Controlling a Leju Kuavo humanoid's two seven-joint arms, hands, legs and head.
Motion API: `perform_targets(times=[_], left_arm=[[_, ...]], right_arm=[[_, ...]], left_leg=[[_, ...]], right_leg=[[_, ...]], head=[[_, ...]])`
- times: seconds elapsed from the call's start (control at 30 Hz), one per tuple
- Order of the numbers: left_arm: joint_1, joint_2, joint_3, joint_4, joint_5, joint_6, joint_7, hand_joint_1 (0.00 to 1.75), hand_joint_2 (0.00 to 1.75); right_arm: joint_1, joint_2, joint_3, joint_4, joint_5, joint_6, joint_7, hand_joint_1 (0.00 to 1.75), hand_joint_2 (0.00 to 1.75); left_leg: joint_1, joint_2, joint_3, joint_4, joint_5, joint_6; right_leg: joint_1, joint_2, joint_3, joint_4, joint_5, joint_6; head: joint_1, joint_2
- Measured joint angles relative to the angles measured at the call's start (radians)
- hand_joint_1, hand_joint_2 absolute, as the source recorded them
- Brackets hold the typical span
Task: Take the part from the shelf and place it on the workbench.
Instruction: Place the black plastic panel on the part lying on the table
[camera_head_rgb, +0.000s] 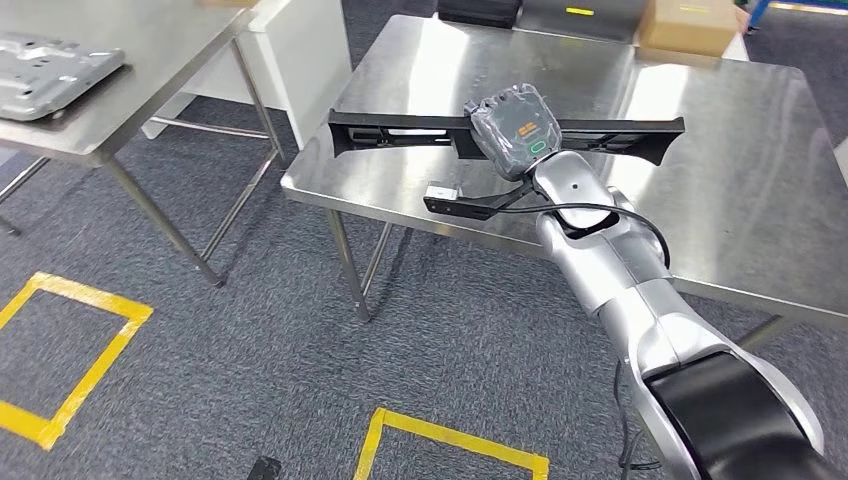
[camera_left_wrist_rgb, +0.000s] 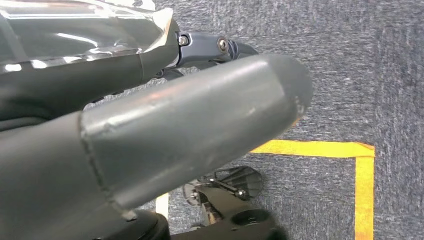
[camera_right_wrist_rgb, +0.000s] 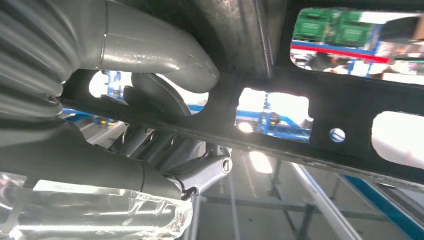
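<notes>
The silver right arm (camera_head_rgb: 640, 300) comes up from the lower right, and its right robot hand (camera_head_rgb: 517, 130) sits over the near part of the steel tabletop (camera_head_rgb: 740, 190). That robot hand is clamped on the part (camera_head_rgb: 400, 130), a long black frame with cut-out openings; in the right wrist view the grey thumb (camera_right_wrist_rgb: 165, 55) lies on one side of a black bar of the part (camera_right_wrist_rgb: 310, 135) and the darker fingers (camera_right_wrist_rgb: 160, 145) curl round the other. The part lies crosswise over the tabletop, its ends reaching out to either side of the robot hand; whether it rests on the steel or hangs just above it I cannot tell.

The left robot hand (camera_left_wrist_rgb: 165, 135) hangs over grey carpet with yellow floor tape (camera_left_wrist_rgb: 345, 150); its thumb stands out straight and it holds nothing.

Further off to the left stands a second steel table (camera_head_rgb: 130, 70) carrying a grey metal plate (camera_head_rgb: 45, 70), and a cardboard box (camera_head_rgb: 690, 25) sits at the far edge of the tabletop.
</notes>
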Motion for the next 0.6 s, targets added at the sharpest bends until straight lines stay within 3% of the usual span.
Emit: perform_targets(times=[0.43, 0.5, 0.53, 0.6], left_arm=[[0.000, 0.000, 0.000, 0.000, 0.000, 0.000, 0.000, 0.00, 0.00], [0.000, 0.001, 0.001, 0.000, 0.000, 0.000, 0.003, 0.00, 0.00], [-0.001, 0.001, 0.001, 0.000, 0.000, 0.001, 0.006, 0.00, 0.00], [-0.001, 0.003, 0.003, 0.000, 0.000, 0.004, 0.014, 0.00, 0.00]], right_arm=[[0.000, -0.001, 0.000, 0.001, 0.000, 0.000, 0.000, 1.75, 1.75], [-0.001, 0.001, 0.000, 0.001, -0.005, -0.001, -0.002, 1.75, 1.75], [-0.002, 0.003, 0.000, 0.001, -0.006, -0.003, -0.002, 1.75, 1.75], [-0.005, 0.008, 0.000, 0.002, -0.005, -0.006, -0.004, 1.75, 1.75]], left_leg=[[0.002, 0.000, -0.002, -0.002, 0.007, -0.001], [0.004, 0.005, 0.045, -0.095, 0.058, -0.001], [0.002, 0.011, 0.085, -0.170, 0.087, 0.003], [-0.004, 0.018, 0.151, -0.286, 0.122, 0.020]], right_leg=[[0.000, -0.002, 0.001, 0.000, -0.001, 0.000], [0.000, -0.011, 0.004, 0.000, -0.004, 0.002], [0.003, -0.017, 0.007, 0.000, -0.008, 0.007], [0.009, -0.020, 0.008, 0.007, -0.021, 0.021]], head=[[0.000, 0.000], [0.000, 0.000], [0.002, 0.000], [0.004, 0.000]])
